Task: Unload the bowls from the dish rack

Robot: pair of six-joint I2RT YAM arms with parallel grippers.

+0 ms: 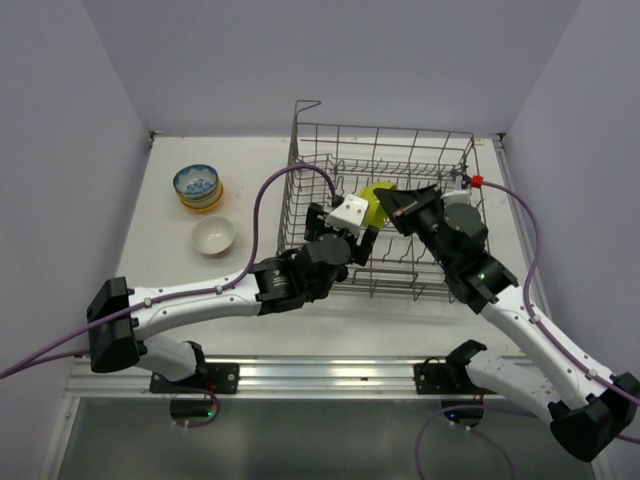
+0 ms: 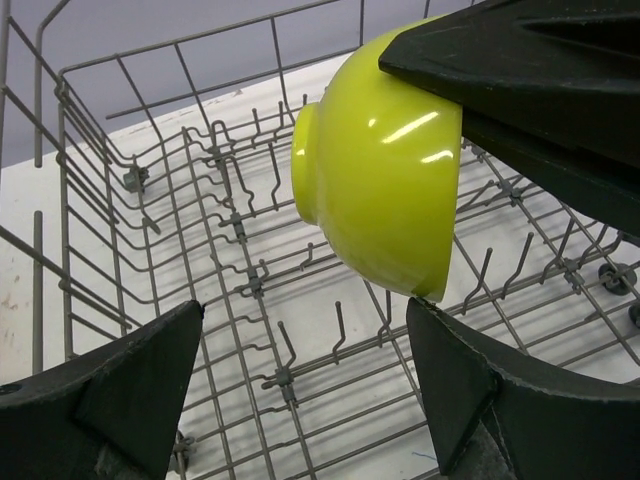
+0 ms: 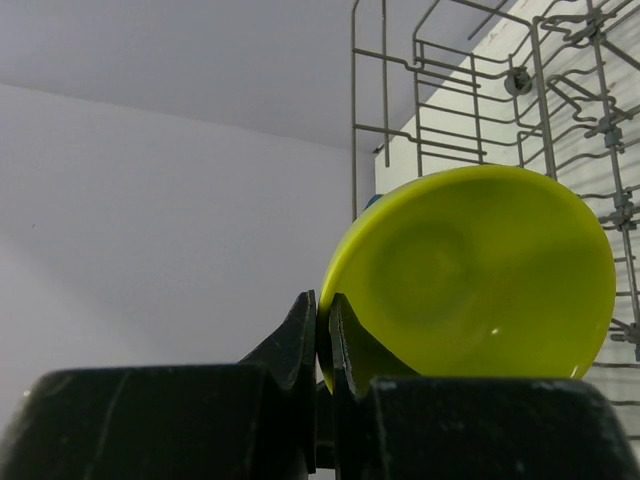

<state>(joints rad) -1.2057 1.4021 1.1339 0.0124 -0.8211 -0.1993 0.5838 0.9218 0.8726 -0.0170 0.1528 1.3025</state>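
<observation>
Two arms are seen reaching from the near edge of the tabletop (image 1: 160, 150) into the dish rack (image 1: 400, 140). Left of the rack, a beige bowl (image 1: 213, 236) is stood upright on the tabletop.

The left gripper (image 1: 345, 232) is held open over the rack floor, its fingers (image 2: 110, 390) spread wide below the lime-yellow bowl (image 2: 385, 170). Whether the right-hand finger touches the bowl's lower rim cannot be told.

The right gripper (image 3: 322, 320) is clamped shut on the rim of the lime-yellow bowl, one finger inside and one outside. The bowl is held on edge above the tines, clear of the rack floor. Its axis is laid roughly level: in the left wrist view the foot is pointed left and the mouth is turned towards the right gripper, by which it is hidden. In the right wrist view the hollow is faced to the camera and its lower edge is cut off by the gripper body. From above, only a sliver of the bowl is shown between the grippers and a white camera housing (image 1: 348, 210).

Farther left, a blue-patterned bowl (image 1: 197, 181) is stacked on an orange-yellow bowl (image 1: 201, 202), of which only the edge is seen. At the far left corner of the rack a raised wire loop (image 1: 307, 103) is seen.
</observation>
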